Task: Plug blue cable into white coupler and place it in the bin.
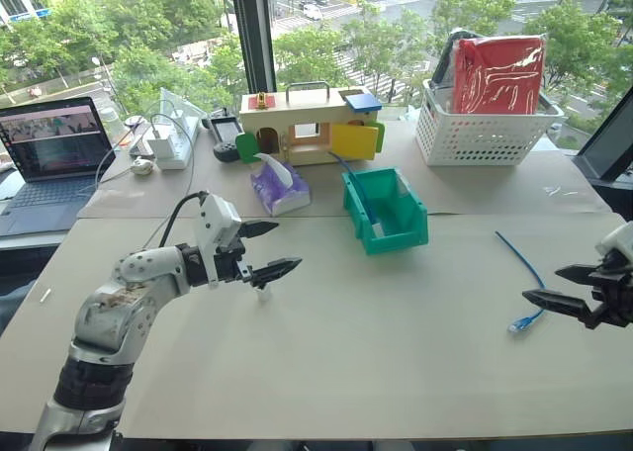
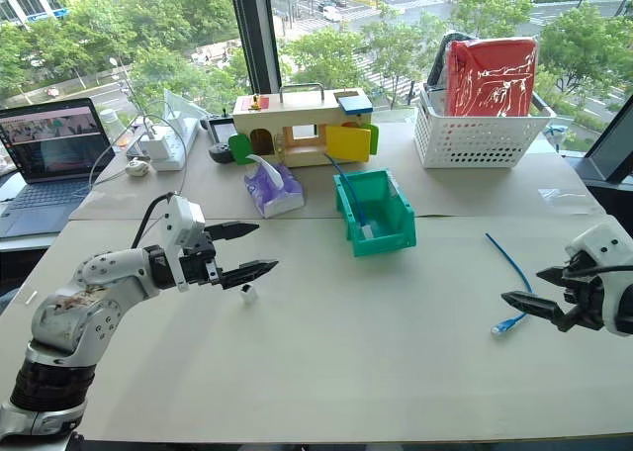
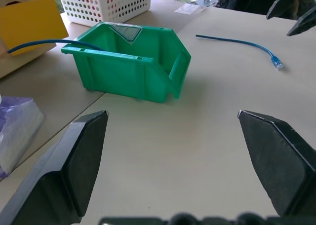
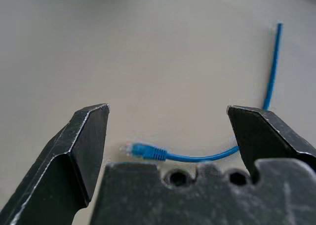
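Note:
The blue cable [image 1: 522, 273] lies curved on the table at the right, its plug end [image 4: 143, 150] nearest me. My right gripper [image 1: 541, 283] hovers open just beside and above that plug, angled down at it, nothing between its fingers. The tiny white coupler [image 1: 263, 293] sits on the table under the lower fingertip of my left gripper [image 1: 287, 245], which is open, level and empty. The teal-green bin [image 1: 396, 238] stands mid-table beyond both grippers, with a straighter blue cable [image 1: 351, 179] resting in it. The left wrist view looks at the bin [image 3: 123, 77] and the blue cable [image 3: 237, 41].
A white lattice basket [image 1: 485, 135] with a red bag stands at the back right. A wooden toy house [image 1: 307, 125] sits behind the bin, and a purple tissue pack [image 1: 279, 186] sits left of the bin. A laptop [image 1: 49, 154] and a white power adapter [image 1: 170, 146] are at the back left.

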Robot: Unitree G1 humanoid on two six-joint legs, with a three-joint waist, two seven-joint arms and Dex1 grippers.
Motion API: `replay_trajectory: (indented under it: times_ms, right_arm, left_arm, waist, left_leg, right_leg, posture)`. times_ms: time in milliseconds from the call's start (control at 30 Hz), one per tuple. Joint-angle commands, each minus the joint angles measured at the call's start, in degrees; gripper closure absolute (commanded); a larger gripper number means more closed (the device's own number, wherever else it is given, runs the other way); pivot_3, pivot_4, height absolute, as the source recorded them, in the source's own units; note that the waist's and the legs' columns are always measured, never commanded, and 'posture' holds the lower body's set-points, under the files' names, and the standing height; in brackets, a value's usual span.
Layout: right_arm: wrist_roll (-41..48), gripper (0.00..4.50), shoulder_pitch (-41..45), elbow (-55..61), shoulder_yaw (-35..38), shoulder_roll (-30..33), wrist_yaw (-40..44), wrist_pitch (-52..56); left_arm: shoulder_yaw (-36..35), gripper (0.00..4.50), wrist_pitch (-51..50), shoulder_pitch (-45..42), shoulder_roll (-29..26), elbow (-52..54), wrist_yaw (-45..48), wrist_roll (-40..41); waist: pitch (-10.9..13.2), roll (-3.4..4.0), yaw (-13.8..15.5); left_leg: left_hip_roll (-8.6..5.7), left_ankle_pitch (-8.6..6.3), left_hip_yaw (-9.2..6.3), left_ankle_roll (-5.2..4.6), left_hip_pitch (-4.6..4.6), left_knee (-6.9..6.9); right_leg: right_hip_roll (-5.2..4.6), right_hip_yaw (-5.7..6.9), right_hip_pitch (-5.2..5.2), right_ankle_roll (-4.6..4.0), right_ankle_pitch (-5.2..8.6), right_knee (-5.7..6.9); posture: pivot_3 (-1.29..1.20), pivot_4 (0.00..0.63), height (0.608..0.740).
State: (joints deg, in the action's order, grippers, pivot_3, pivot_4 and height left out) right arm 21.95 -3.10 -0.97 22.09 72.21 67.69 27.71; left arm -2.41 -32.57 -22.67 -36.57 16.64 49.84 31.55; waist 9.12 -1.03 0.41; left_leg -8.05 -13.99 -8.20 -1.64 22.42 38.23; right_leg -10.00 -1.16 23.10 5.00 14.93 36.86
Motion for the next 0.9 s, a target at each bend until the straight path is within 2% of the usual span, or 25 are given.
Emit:
replay_trajectory:
  times_ms: [33, 167, 300, 467, 733, 867, 900]
  right_arm:
    - [-7.5, 0.07, 4.6, -11.8, -8.1, 5.9, 8.7, -12.7]
    - [-15.7, 0.07, 24.6, -29.0, -19.8, 1.7, 12.7, -24.5]
    - [-21.5, 0.07, 35.9, -41.8, -26.4, -4.2, 14.9, -31.7]
    - [-23.7, 0.07, 38.7, -48.5, -29.3, -7.5, 18.3, -37.2]
    - [-26.0, 0.07, 38.8, -54.1, -30.5, -9.8, 16.5, -41.3]
    - [-25.7, 1.03, 38.5, -55.1, -30.3, -10.0, 17.0, -41.4]
    - [-25.5, 1.41, 38.3, -55.0, -30.1, -10.0, 17.0, -41.5]
  left_arm:
    - [0.0, 0.0, 2.2, -2.1, 0.2, -0.6, 1.0, -0.6]
    - [0.5, 0.0, 2.4, -3.0, 0.8, -1.1, 1.2, -0.5]
    - [-0.6, 0.0, 1.5, -1.4, 1.1, 0.6, 0.0, 0.3]
    - [-1.9, 0.0, 0.8, 0.2, 0.5, 2.6, -1.6, 0.8]
    - [-3.2, 0.0, -0.1, 1.4, -0.6, 4.3, -2.5, 1.1]
    - [-3.2, 0.0, -0.2, 1.2, -0.6, 4.3, -2.6, 1.0]
    - [-3.0, 0.0, -0.2, 1.1, -0.4, 4.2, -2.7, 0.9]
  waist:
    - [0.0, 0.0, -0.1]
    - [0.1, -0.08, -1.2]
    - [0.1, -0.12, -2.0]
    - [0.1, -0.1, -1.9]
    - [0.1, -0.12, -1.2]
    - [0.1, -0.13, -1.1]
    - [0.1, -0.13, -1.1]
  left_leg:
    - [0.0, 0.0, 0.05, -0.01, -0.01, 0.03]
    - [0.07, 0.02, 0.19, 0.05, -0.08, 0.03]
    - [0.25, 0.07, 0.41, 0.27, -0.11, -0.01]
    - [0.24, 0.0, 0.44, 0.27, -0.03, 0.04]
    - [0.22, -0.02, 0.44, 0.27, -0.13, 0.1]
    - [0.25, -0.02, 0.44, 0.28, -0.17, 0.13]
    - [0.25, -0.02, 0.44, 0.28, -0.17, 0.14]
  right_leg:
    - [-0.01, -0.01, 0.0, 0.0, 0.0, 0.0]
    - [-0.01, -0.04, -0.03, 0.0, -0.01, -0.03]
    - [0.03, -0.04, 0.03, -0.03, -0.02, -0.02]
    - [0.01, -0.06, 0.12, -0.04, -0.03, -0.06]
    - [0.01, -0.06, 0.04, -0.03, -0.03, -0.06]
    - [0.06, -0.06, -0.02, -0.06, -0.05, -0.04]
    - [0.06, -0.06, -0.02, -0.06, -0.06, -0.04]
  posture:
    - [0.0, 0.15, 0.74]
    - [0.0, 0.15, 0.74]
    - [0.0, 0.15, 0.74]
    - [0.0, 0.15, 0.74]
    - [0.0, 0.15, 0.74]
    - [0.0, 0.15, 0.74]
    - [0.0, 0.15, 0.74]
